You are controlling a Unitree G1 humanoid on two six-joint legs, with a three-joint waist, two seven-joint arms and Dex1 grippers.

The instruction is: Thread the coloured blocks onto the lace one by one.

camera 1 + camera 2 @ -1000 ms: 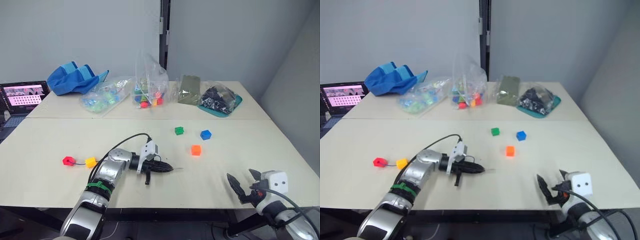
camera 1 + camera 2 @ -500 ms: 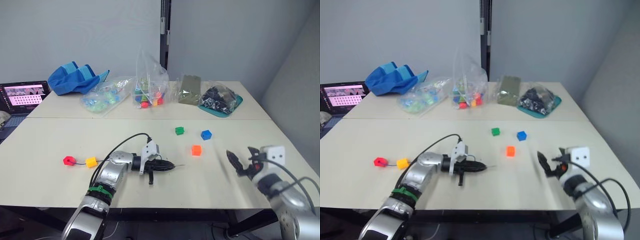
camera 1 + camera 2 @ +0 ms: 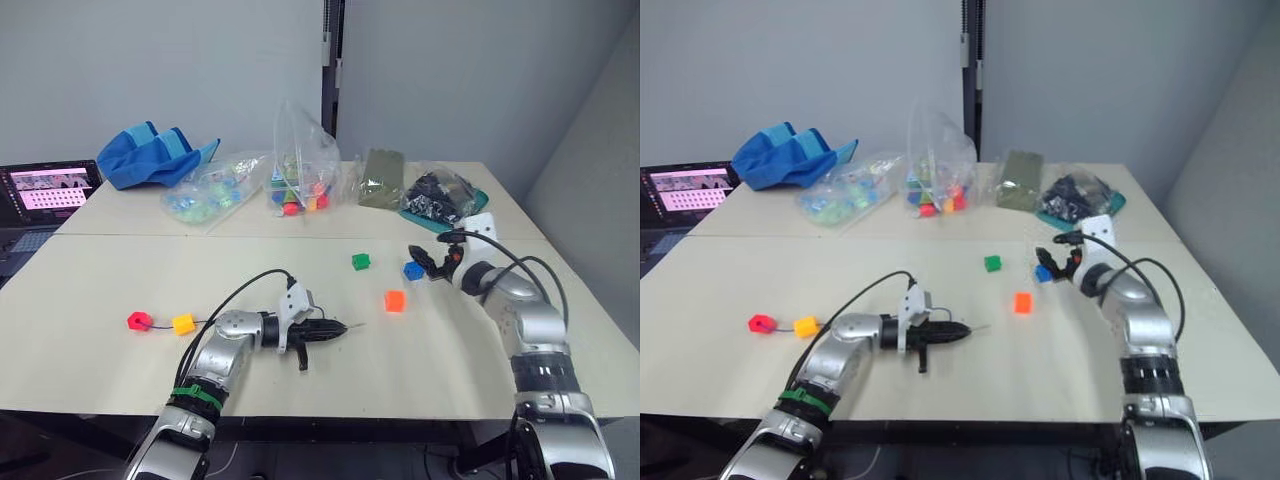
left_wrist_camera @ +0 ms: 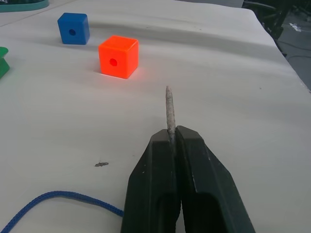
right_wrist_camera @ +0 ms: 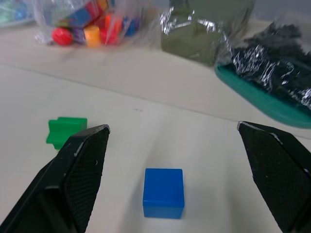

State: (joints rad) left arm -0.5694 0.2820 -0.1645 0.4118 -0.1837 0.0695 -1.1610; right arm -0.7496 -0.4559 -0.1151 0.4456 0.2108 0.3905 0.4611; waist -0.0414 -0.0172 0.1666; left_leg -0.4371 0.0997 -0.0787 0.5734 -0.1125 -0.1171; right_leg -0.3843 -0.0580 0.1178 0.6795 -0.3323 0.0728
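Red block (image 3: 138, 321) and yellow block (image 3: 182, 324) lie near the bench's (image 3: 90, 290) left edge, apparently already on the lace (image 4: 58, 199); the step in hand is judged to be the third block; the left hand (image 4: 171, 145), fingers clamped together on the lace's stiff pale tip (image 4: 169, 108), rests near the front edge with the tip aimed toward the orange block (image 4: 118, 56); the right hand (image 5: 180, 165), fingers wide apart, hovers around the blue block (image 5: 164, 192), not touching it, toward the right edge; the green block (image 5: 65, 131) sits just beside; the next move likely calls for closing on the blue cube and aligning its bore with the tip; each cube is small, glossy, with a central hole.
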